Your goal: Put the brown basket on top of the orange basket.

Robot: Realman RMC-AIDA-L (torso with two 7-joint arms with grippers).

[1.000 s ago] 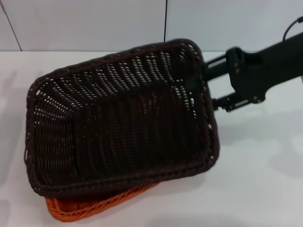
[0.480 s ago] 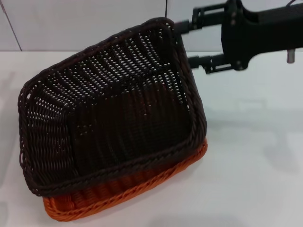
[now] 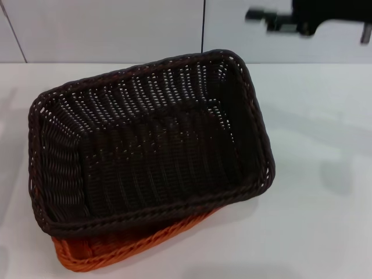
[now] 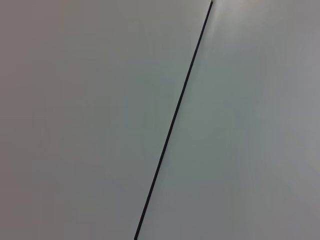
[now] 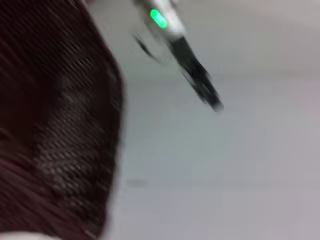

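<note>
The rectangular, dark brown woven basket point(image 3: 151, 145) rests inside the rectangular, bright orange woven basket point(image 3: 116, 250) on the white bench point(image 3: 319, 192). The right gripper point(image 3: 264, 16) is raised above the far corner, clear of both baskets; its fingers are partly open.

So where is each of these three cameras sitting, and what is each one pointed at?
Head view: high, looking down at the dark brown woven basket resting on the bright orange woven basket; the right gripper shows at the top.
Left wrist view: faces a plain pale surface with a dark seam; no body shows.
Right wrist view: close beside the brown basket, shared with the head view.
</note>
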